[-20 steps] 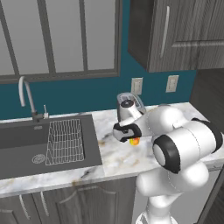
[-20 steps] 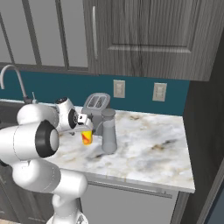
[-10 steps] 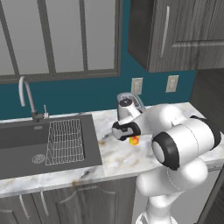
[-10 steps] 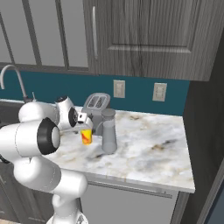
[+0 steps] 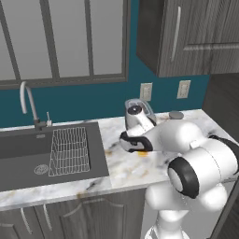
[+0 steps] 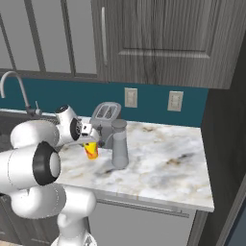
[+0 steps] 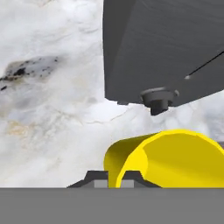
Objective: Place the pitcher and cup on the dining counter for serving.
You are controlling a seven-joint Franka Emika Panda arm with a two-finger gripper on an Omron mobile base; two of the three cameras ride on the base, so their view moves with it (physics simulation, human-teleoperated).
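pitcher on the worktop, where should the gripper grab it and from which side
Grip the pitcher around its slim cylindrical body, below the darker lid, with a level grasp. It stands upright, so a sideways pinch fits. Come from the open worktop side; the toaster is behind and the cup beside it.

We see open marble worktop (image 6: 163,163) to the right of the pitcher (image 6: 119,144), a wide bare stretch up to the counter edge where a gripper can pass freely. Around the cup (image 6: 91,150) the room is narrow: the toaster (image 6: 105,116) stands close behind it and the pitcher just beside it. On the far left the sink (image 5: 28,154) with its wire rack (image 5: 69,150) and the faucet (image 5: 28,105) stand well apart.
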